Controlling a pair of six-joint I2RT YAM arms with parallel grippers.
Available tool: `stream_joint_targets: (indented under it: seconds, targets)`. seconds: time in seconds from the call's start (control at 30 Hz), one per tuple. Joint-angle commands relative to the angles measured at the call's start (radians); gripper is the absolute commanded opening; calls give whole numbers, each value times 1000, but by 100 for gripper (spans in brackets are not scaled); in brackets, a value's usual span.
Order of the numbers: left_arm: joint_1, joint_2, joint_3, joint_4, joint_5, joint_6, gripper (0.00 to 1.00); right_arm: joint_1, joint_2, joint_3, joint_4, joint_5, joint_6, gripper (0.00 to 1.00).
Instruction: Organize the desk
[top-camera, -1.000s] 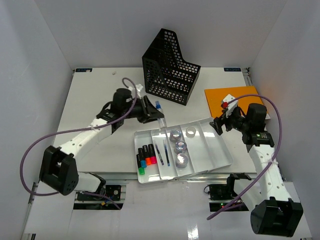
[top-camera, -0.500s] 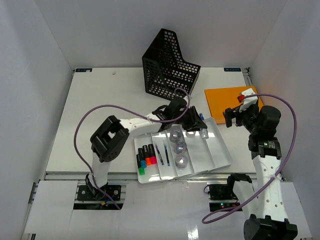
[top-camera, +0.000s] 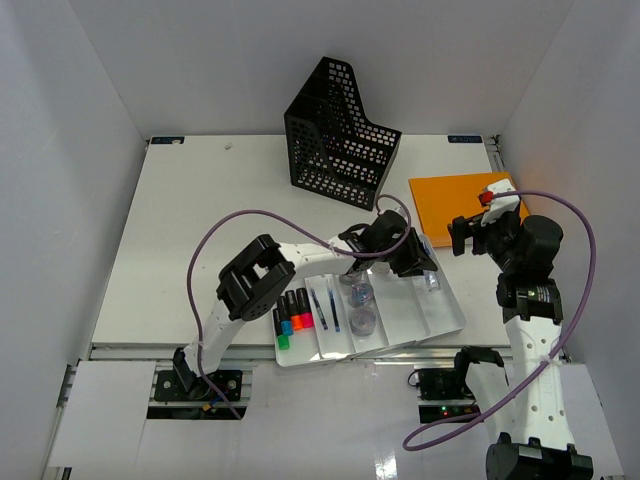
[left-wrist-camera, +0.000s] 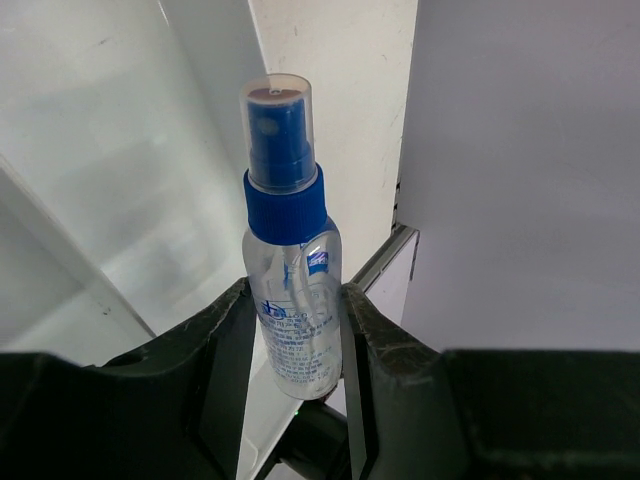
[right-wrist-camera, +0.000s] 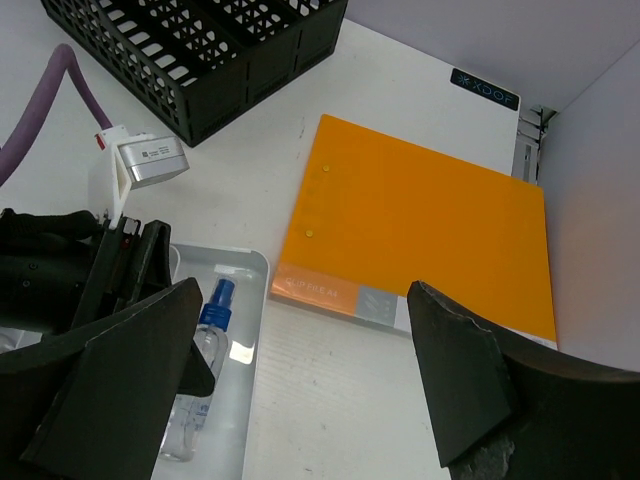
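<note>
The left gripper (left-wrist-camera: 295, 335) is squeezing a small clear bottle (left-wrist-camera: 288, 260) with a blue cap. Its two fingers are pressing on the bottle's round sides, so it is partly closed and holding the bottle. The cap is pointing away from the gripper.

The bottle is sitting low over the right slot of the white tray (top-camera: 442, 312). It is too hard to tell if the bottle is touching the tray floor. The left arm is reaching across the tray, over the clear rolls (top-camera: 362, 318) and pens (top-camera: 325, 300).

The right gripper (right-wrist-camera: 302, 290) is standing wide open and holding nothing. It is hanging near the tray, over the orange folder (right-wrist-camera: 420, 240).

The tabletop (top-camera: 190, 220) is lying under all of it, with white walls around it. A black rack (top-camera: 340, 135) is standing at the back.

Things could go wrong here. The bottle is round, so it could roll or bounce if the gripper is letting go too high. The gripper could bump the tray wall and push the tray, which is sitting close to the front edge. The arm could knock the rolls. The two grippers are close, so they could bump.
</note>
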Motion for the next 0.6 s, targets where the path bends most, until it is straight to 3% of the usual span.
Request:
stream_joint_targets:
  seconds: [0.0, 0.1, 0.17, 0.2, 0.4, 0.57]
  targets:
    - [-12, -31, 54, -28, -37, 0, 58, -5, -15, -14, 23, 1, 8, 90]
    - [-13, -41, 57, -48, -39, 18, 74, -5, -12, -13, 7, -20, -7, 95]
    - [-13, -51, 53, -53, -43, 33, 79, -6, -5, -3, -12, -41, -23, 95]
    - [-13, -59, 49, -55, -49, 40, 80, -7, -3, 7, -20, -51, -32, 90]
    - [-2, -173, -7, -78, -108, 122, 82, -8, 15, 74, -78, -127, -136, 90]
    - [53, -366, -180, -102, -211, 248, 87, -13, 67, 183, -161, -200, -261, 90]
